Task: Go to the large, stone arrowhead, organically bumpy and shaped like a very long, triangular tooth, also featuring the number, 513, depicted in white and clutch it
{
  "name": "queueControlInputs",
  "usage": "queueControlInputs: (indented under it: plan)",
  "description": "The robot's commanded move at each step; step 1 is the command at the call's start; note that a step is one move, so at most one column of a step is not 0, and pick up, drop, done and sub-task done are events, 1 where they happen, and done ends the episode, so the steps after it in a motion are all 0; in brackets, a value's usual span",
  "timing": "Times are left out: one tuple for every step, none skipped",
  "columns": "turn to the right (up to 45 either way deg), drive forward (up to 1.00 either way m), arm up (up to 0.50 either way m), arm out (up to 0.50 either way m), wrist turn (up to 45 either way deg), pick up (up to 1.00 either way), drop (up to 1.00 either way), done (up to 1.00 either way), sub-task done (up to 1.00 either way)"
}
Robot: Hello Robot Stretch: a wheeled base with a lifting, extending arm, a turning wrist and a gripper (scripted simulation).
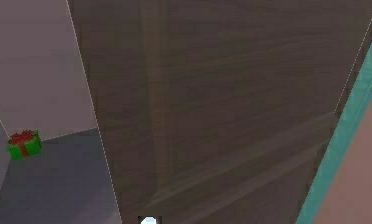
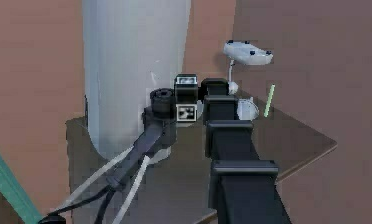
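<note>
**Arrowhead unplaced; claw angled down at a dark table**

Arrowhead: I cannot tell where it lies. The small shapes beyond the claw (image 2: 99,200) are too small to name as stone.

Claw: the dark body sits just left of the two white marker squares (image 2: 185,86). Its thin pale fingers (image 2: 122,172) slant down and away toward the arm side view's lower left. The far end is lost against the table's front, so I cannot tell its spread or whether it holds anything.

Arm (image 2: 244,180): a dark square bar that comes up from the bottom edge to the claw's wrist.

Around the claw:
- A dark wooden table (image 2: 306,140) lies under and behind it.
- A tall white cylinder (image 2: 134,60) stands on the table right behind the claw's body, and looks very close to it.
- Past the wrist, on the far side from the fingers, is a white rounded object with dark spots (image 2: 246,51) on a thin stem.
- A low grey shape (image 2: 244,108) sits below that object.
- A thin green stick (image 2: 270,98) stands just beyond it.
- A teal strip (image 2: 12,190) lies left of the fingers.

Forward view:
- A dark wood panel (image 1: 224,90) stands close ahead.
- A green gift box with a red bow (image 1: 24,143) sits on the grey floor at the left.
- A teal edge (image 1: 339,150) runs down the right.
- A small white thing (image 1: 147,219) sits at the bottom edge.
</note>
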Motion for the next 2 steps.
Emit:
queueControlInputs:
  plan:
    - [0.0,0.00,0.00,0.00,45.0,0.00,0.00,0.00,0.00]
    - [0.0,0.00,0.00,0.00,33.0,0.00,0.00,0.00,0.00]
